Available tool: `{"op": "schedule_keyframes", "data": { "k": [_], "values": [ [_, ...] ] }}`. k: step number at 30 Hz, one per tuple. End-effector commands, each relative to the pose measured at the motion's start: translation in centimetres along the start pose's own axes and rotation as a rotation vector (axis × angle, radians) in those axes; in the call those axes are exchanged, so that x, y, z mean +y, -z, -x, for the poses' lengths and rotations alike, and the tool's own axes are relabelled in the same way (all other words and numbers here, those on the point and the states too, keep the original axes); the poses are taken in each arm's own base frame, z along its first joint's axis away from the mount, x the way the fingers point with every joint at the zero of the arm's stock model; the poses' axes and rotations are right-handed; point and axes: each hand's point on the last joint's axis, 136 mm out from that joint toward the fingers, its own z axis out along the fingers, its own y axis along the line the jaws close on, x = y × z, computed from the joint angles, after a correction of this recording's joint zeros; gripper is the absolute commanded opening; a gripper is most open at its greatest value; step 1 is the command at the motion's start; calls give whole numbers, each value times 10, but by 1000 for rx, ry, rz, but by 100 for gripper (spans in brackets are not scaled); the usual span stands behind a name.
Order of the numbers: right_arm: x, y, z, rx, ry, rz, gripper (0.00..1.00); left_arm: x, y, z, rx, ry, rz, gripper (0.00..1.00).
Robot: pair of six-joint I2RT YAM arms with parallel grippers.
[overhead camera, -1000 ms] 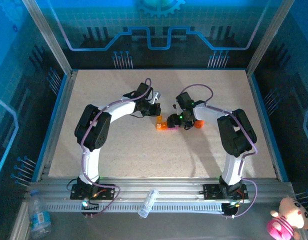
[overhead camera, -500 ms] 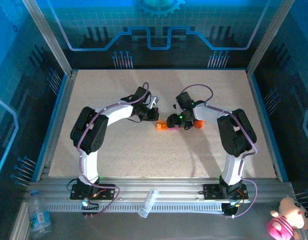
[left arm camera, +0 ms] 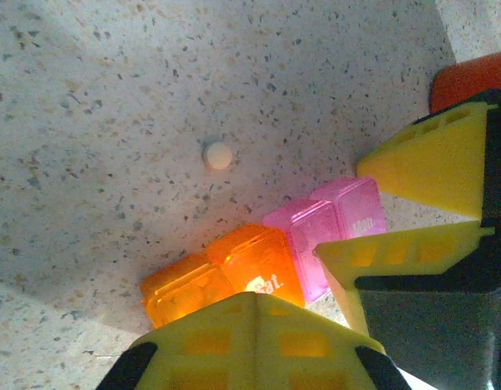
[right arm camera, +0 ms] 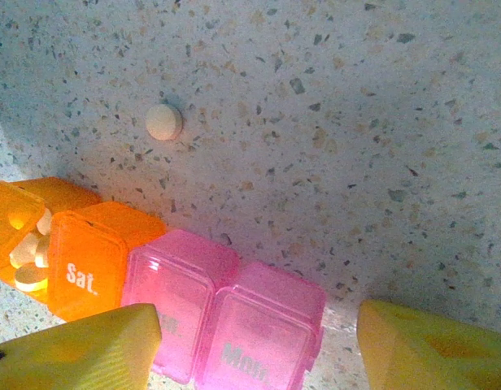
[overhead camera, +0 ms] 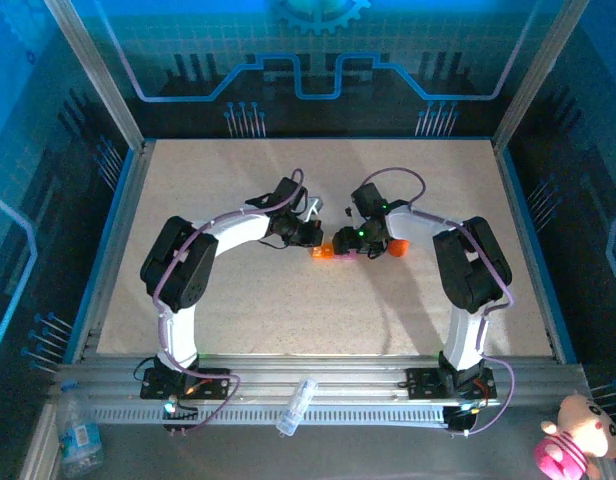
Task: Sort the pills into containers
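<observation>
grippers: left gripper (overhead camera: 311, 238) pressed together, just beside the containers (right arm camera: 177, 301); right gripper (right arm camera: 257, 318) spread over the pink compartments | containers: mid-table (right arm camera: 356, 122); end orange compartment open, pills inside | loose pill (right arm camera: 163, 122) lying near the strip

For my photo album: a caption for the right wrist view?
Yellow fingers flank pink and orange containers; one loose pill lies on the speckled table.

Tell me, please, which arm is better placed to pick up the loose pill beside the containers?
Probably the left. The right gripper stands open astride the pink end of the containers, seemingly steadying them, while the left gripper is shut, apparently free, and faces the pill.
</observation>
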Motion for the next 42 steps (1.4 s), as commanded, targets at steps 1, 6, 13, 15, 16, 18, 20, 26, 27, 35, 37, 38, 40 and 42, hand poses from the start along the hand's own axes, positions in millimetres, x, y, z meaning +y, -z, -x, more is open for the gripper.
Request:
{"op": "schedule_keyframes", "data": {
  "k": [1, 6, 13, 15, 16, 18, 20, 26, 27, 35, 37, 38, 40, 42],
  "values": [
    [-27, -21, -19, 76, -39, -96, 67, -8, 4, -8, 11, -7, -23, 0],
    [-29, -22, -20, 79, -40, -99, 67, -5, 2, -15, 19, -1, -15, 0],
    [-30, -24, -21, 83, -45, -100, 67, -2, 0, -21, 25, 8, -10, 0],
    [-29, -24, -21, 82, -43, -99, 67, 0, -1, -23, 27, 14, -4, 0],
    [-29, -24, -21, 83, -44, -99, 67, 1, -1, -23, 28, 12, -3, 0],
    [-30, -25, -22, 86, -45, -101, 67, 1, -1, -24, 30, 13, -2, 0],
    [-31, -24, -21, 84, -47, -103, 67, 1, -1, -25, 31, 11, -1, 0],
    [-32, -23, -21, 83, -47, -105, 67, 1, 1, -29, 33, 1, 11, 0],
    [-31, -23, -21, 83, -47, -105, 67, 1, 1, -30, 33, -2, 15, 0],
    [-32, -23, -20, 82, -48, -104, 67, 3, 2, -34, 34, -9, 30, 0],
    [-32, -24, -20, 83, -48, -104, 67, 4, 2, -34, 34, -9, 35, 0],
    [-32, -24, -20, 83, -48, -104, 67, 4, 1, -35, 36, -10, 38, 0],
    [-32, -24, -20, 84, -49, -105, 67, 7, 0, -34, 37, -11, 47, 0],
    [-32, -24, -20, 84, -50, -103, 67, 10, -3, -36, 44, -9, 55, 0]
  ]
}}
